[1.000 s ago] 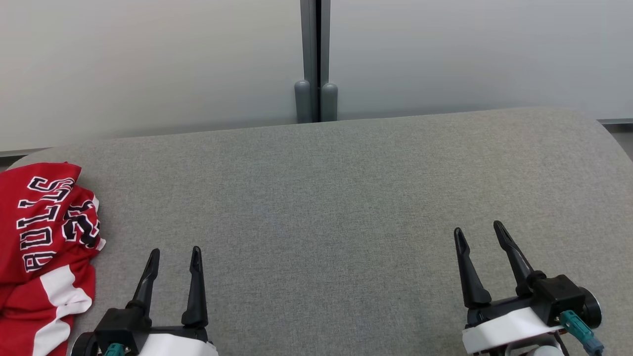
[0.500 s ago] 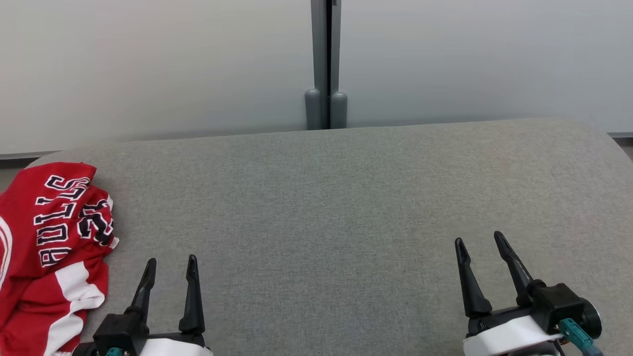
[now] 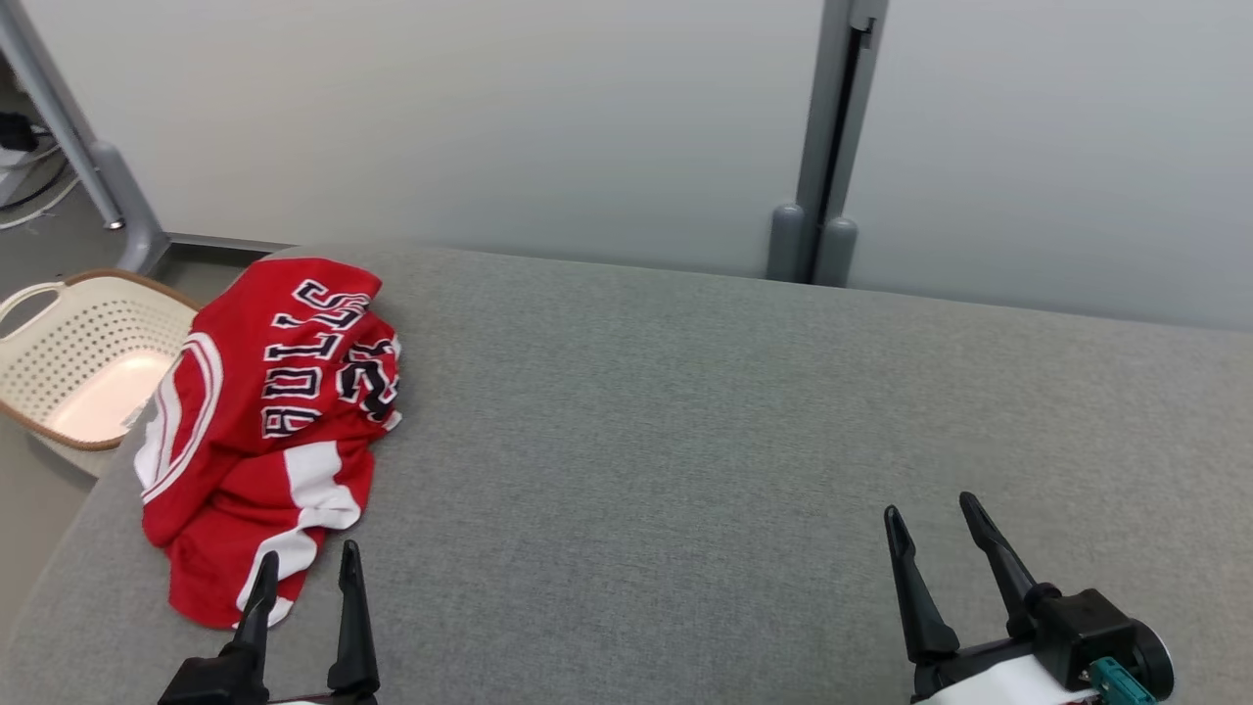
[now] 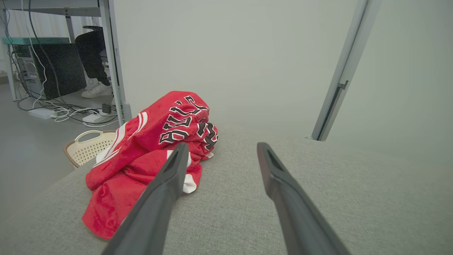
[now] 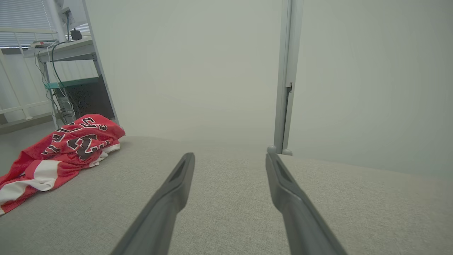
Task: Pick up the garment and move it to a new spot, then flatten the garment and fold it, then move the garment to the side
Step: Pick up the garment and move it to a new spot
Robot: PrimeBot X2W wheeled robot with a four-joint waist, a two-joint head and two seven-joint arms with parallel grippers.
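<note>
- Grey fabric-covered surface (image 3: 705, 441) before pale wall panels (image 3: 489, 117); cream basket (image 3: 78, 362) on the floor at left
- Crumpled red jersey (image 3: 264, 421), white-striped with dark lettering, lies at the surface's left end
- Spread wide and empty: left gripper (image 3: 307, 553), right gripper (image 3: 929, 504)

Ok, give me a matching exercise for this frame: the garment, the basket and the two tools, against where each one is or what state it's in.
Things:
1. garment
2. basket
3. left tool
4. right tool

Places and states:
A. on the floor past the table's left end
B. open over bare grey cloth, well away from the garment
C. crumpled in a heap near the table's left end
D. open, fingertips at the garment's near edge

Pairs: 1-C, 2-A, 3-D, 4-B.
</note>
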